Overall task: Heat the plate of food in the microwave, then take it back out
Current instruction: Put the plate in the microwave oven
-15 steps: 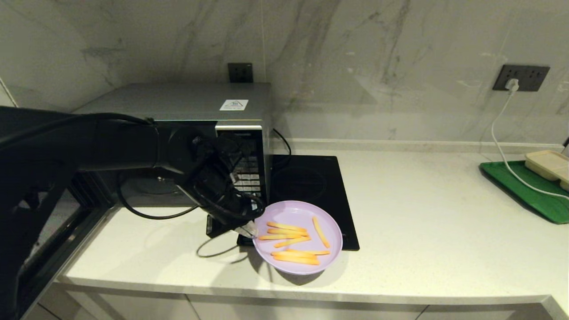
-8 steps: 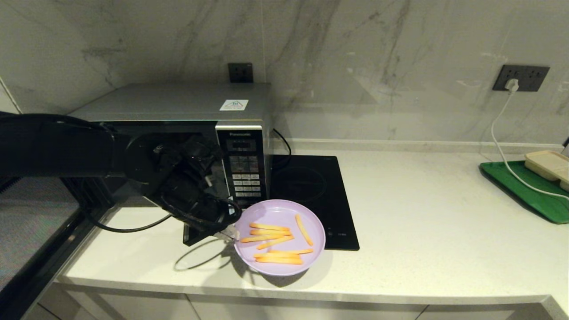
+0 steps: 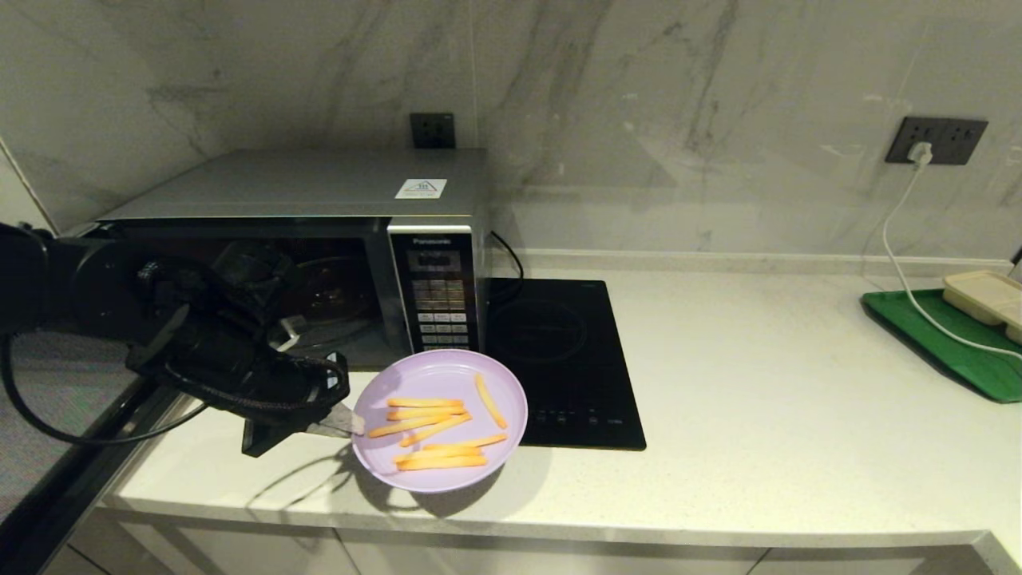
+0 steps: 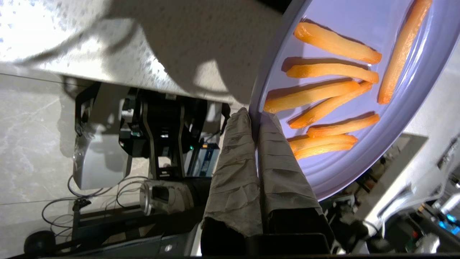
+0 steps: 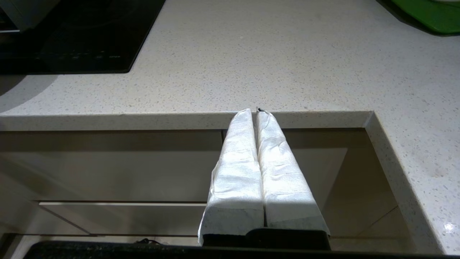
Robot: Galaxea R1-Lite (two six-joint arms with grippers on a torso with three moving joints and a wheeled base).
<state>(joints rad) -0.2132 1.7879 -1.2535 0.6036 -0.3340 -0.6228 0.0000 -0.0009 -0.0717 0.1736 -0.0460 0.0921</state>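
The lilac plate of food [image 3: 440,421] carries several orange fries and hangs just above the counter in front of the microwave's keypad. My left gripper [image 3: 351,421] is shut on the plate's left rim; the left wrist view shows its taped fingers [image 4: 276,158] pinching the rim of the plate of food [image 4: 359,118]. The silver microwave [image 3: 319,192] stands at the back left with its door swung open to the left, and the dark cavity [image 3: 335,295] shows. My right gripper [image 5: 256,111] is shut and empty below the counter's front edge, out of the head view.
A black induction hob [image 3: 563,359] lies right of the microwave. A green board [image 3: 950,343] with a beige compartment tray [image 3: 986,295] sits at the far right, and a white cable [image 3: 902,263] runs to it from the wall socket. The open microwave door [image 3: 72,471] juts out at the lower left.
My left arm has carried the plate leftward, off the hob's front corner to in front of the keypad. The arm now covers less of the microwave's front, so part of the open cavity shows.
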